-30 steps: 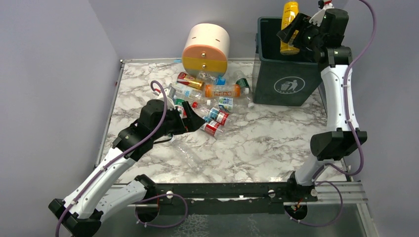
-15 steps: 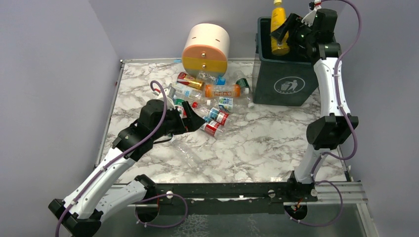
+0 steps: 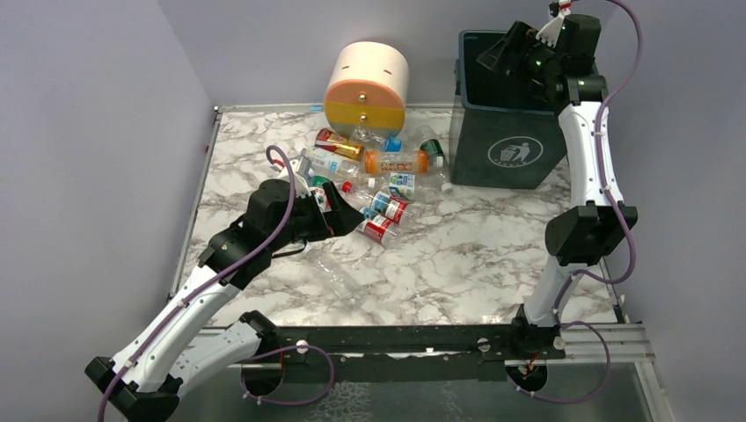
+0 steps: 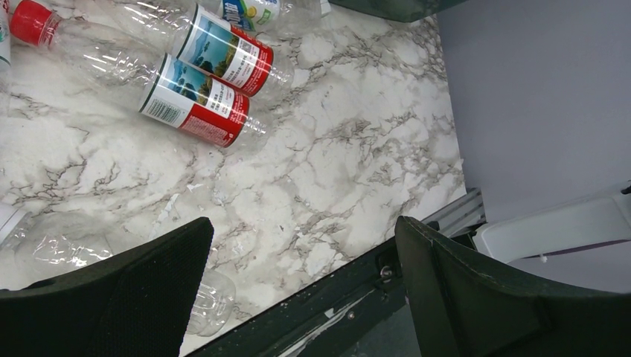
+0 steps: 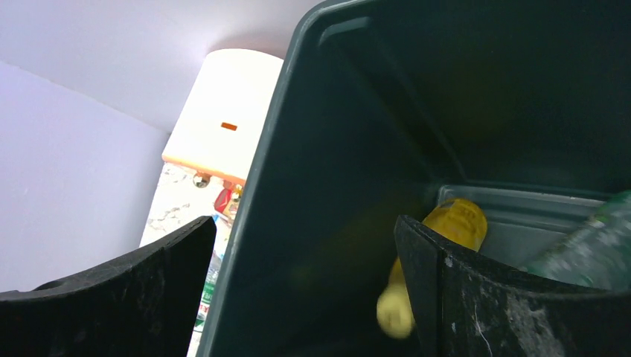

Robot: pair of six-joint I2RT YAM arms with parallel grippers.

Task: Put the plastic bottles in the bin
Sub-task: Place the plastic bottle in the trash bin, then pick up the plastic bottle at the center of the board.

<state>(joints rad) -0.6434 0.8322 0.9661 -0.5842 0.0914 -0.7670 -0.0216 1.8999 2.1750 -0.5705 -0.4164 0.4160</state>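
The white-and-grey marble table (image 3: 475,255) stood in a corner of pale lilac walls (image 3: 97,132), with your two arms bolted at its near edge.

Nearest you, your left arm reached in from the left. You held the left gripper (image 3: 345,209) spread wide well above the marble with nothing between its fingers, and the wrist view showed only bare table in the gap. A crumpled clear bottle (image 3: 330,274) lay on its side close by, partly under one finger in the wrist view (image 4: 52,249).

Just past the left fingertips lay two red-labelled bottles (image 3: 380,229), side by side and on their sides (image 4: 197,100). Beyond them the rest of the loose bottles (image 3: 352,167) were heaped together on the marble, among them an orange-filled bottle (image 3: 398,161) lying flat.

Behind that heap the cream, orange and yellow round drawer unit (image 3: 367,86) rested against the back wall. To its right the dark green bin (image 3: 506,149) stood upright at the far right of the table.

Farthest off, your right arm stretched up and over the bin's rim. The right gripper (image 3: 515,48) hung above the opening with its fingers wide apart and empty. Its wrist camera looked down the bin's inner wall (image 5: 312,186) at a yellow bottle (image 5: 454,223) low inside, blurred, beside a greenish bottle (image 5: 588,242).
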